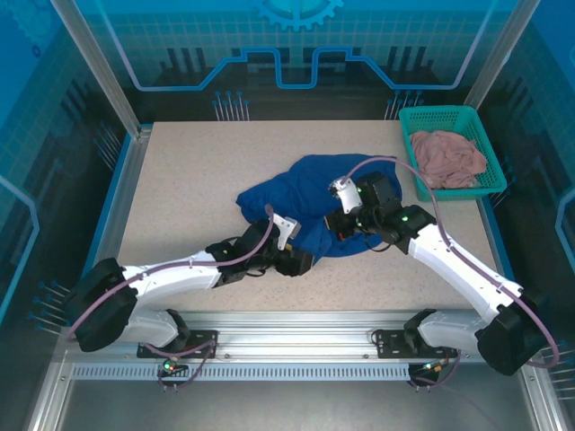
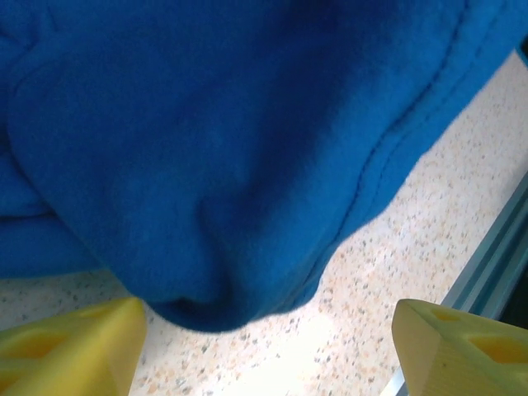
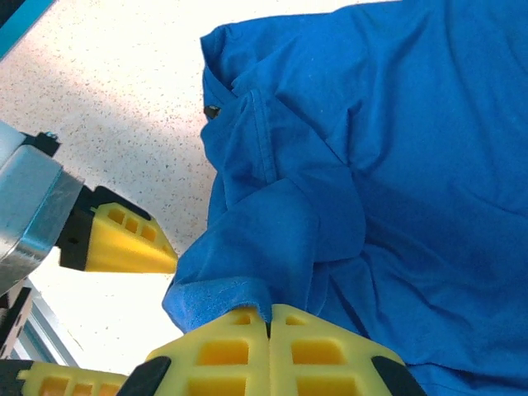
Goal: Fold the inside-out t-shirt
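Note:
The royal-blue t-shirt (image 1: 310, 193) lies crumpled in the middle of the table; no lettering shows. My right gripper (image 1: 340, 226) is raised over the shirt. In the right wrist view its yellow jaws (image 3: 269, 320) are pressed together, pinching a fold of the blue cloth (image 3: 330, 165). My left gripper (image 1: 304, 262) sits at the shirt's near-left hem. In the left wrist view its fingers (image 2: 74, 346) stand wide apart over the speckled table, and a rounded bulge of the shirt (image 2: 214, 165) hangs just ahead of the gap, not gripped.
A teal basket (image 1: 476, 121) at the back right holds a dusty-pink garment (image 1: 446, 157). The left gripper's yellow finger (image 3: 124, 239) shows close beside the pinched fold. The metal rail of the table's near edge (image 2: 495, 264) runs on the near side of the left gripper.

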Motion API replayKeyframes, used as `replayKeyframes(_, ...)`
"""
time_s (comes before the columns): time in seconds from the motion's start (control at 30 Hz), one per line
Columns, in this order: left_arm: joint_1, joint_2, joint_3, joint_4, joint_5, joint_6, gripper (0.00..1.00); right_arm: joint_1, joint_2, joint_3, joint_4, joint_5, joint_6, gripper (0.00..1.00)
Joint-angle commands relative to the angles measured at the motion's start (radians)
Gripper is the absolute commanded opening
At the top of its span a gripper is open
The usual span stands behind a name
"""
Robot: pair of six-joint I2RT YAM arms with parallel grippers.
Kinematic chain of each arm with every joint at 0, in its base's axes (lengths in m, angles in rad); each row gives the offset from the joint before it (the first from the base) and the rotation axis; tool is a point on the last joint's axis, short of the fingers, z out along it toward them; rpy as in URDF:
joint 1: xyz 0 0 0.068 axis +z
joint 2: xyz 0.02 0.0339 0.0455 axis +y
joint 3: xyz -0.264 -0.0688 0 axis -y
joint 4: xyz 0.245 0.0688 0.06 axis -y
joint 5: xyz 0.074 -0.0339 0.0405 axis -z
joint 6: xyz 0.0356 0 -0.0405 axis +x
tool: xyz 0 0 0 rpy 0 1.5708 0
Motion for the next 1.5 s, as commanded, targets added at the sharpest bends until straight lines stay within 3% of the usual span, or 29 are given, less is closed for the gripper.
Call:
replayKeyframes(0.0,-0.004,0.012,-0.021,0.058,-0.006,-0.043,0.8,-0.01,-0.022,-0.005,0.0,-0.053,-0.016,0.0)
replayKeyframes(0.17,0.037,-0.141,-0.044,-0.056,-0.084,0.037,0.82,0.037,-0.067,-0.072,-0.095,-0.035,-0.061,0.0)
replayKeyframes(0.37,0.215,-0.286,-0.089,-0.105,-0.092,-0.017,0.82,0.145,-0.128,-0.217,-0.262,0.144,0.178,0.0)
replayKeyframes(0.5,0.242,-0.253,-0.045,-0.114,-0.116,-0.006,0.82,0.181,-0.081,-0.262,-0.306,0.258,0.317,0.11)
replayKeyframes(0.67,0.247,-0.172,0.002,-0.115,-0.101,-0.024,0.82,0.181,-0.072,-0.202,-0.334,0.468,0.295,0.2)
replayKeyframes(0.8,0.258,-0.118,0.018,-0.137,-0.112,-0.051,0.83,0.173,-0.074,-0.168,-0.34,0.543,0.266,0.33)
replayKeyframes(0.93,0.305,-0.075,0.024,-0.147,-0.105,-0.095,0.83,0.141,-0.064,-0.148,-0.269,0.504,0.207,0.41)
replayKeyframes(1.07,0.396,-0.047,0.041,-0.146,-0.094,-0.131,0.83,0.008,-0.014,-0.127,-0.04,0.265,0.154,0.49)
replayKeyframes(1.17,0.49,0.018,0.073,-0.109,-0.041,-0.158,0.84,-0.068,0.108,-0.051,0.1,0.198,0.115,0.58)
replayKeyframes(1.3,0.6,0.192,0.181,-0.104,0.035,-0.18,0.84,-0.122,0.363,0.131,0.16,0.164,0.09,0.58)
replayKeyframes(1.47,0.647,0.37,0.332,-0.148,0.1,-0.167,0.82,-0.173,0.585,0.315,0.129,0.214,0.083,0.59)
